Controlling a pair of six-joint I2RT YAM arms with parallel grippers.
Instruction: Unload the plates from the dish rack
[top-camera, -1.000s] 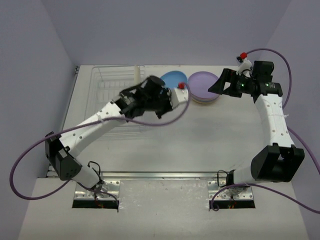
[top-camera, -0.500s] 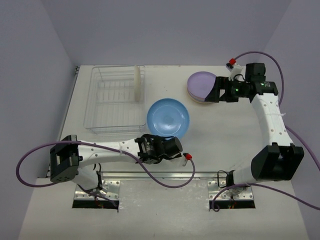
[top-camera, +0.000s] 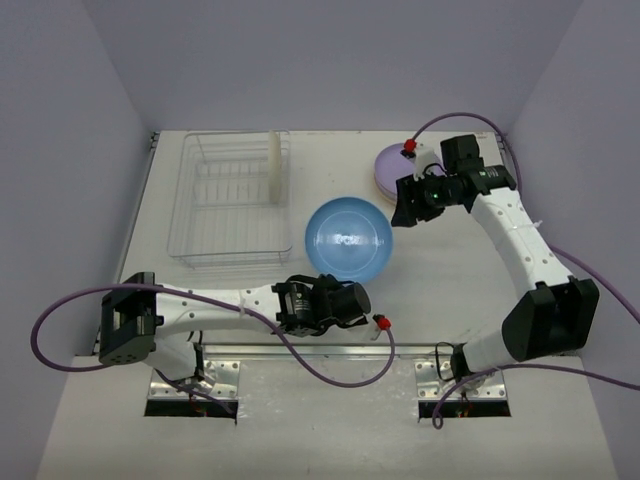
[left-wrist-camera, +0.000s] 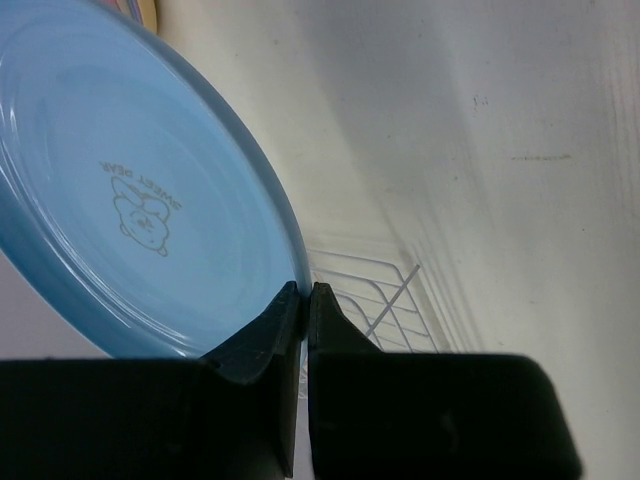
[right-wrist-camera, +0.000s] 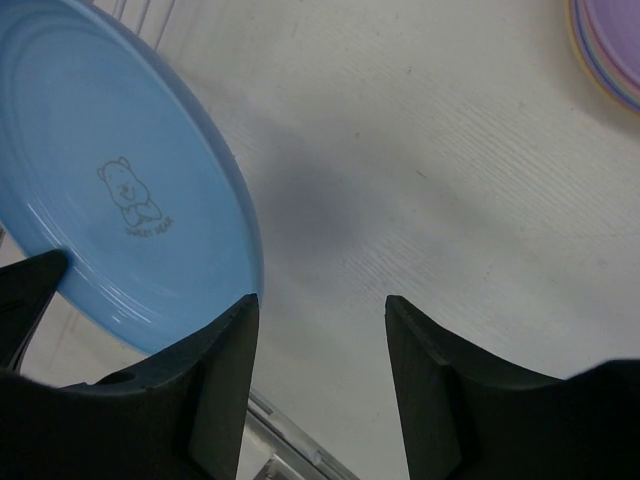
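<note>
Dish rack (top-camera: 200, 215) at 10 o'clock on the desk (top-camera: 440, 290), with one cream plate (top-camera: 273, 168) upright in slots near its far right corner, the only plate visible in it. Left tool (left-wrist-camera: 303, 298) at 6 o'clock, clamped tight on the near rim of the blue plate (top-camera: 348, 238), bear print up, face roughly level at desk centre. Judging by the shadow beneath in the right wrist view, probably lifted clear rather than resting. Right tool (right-wrist-camera: 320, 305) at 2 o'clock, jaws spread wide with nothing between them, turned toward the blue plate's 3 o'clock rim and just short of it. Stack of plates (top-camera: 385, 168), lavender on top, at 1 o'clock, just behind that tool.

Likely step in hand: passing the blue plate across for stacking. To do it well:
- Keep the plate level and steady in the left pinch, guarding against droop or swing from a single rim hold.
- Slide the right jaws over the rim deep enough to catch the raised lip, not merely the edge.
- Close fully on the right before letting go on the left.
- Then carry over the stack, centre above the lavender top, and lower flat without nudging the pile.
</note>
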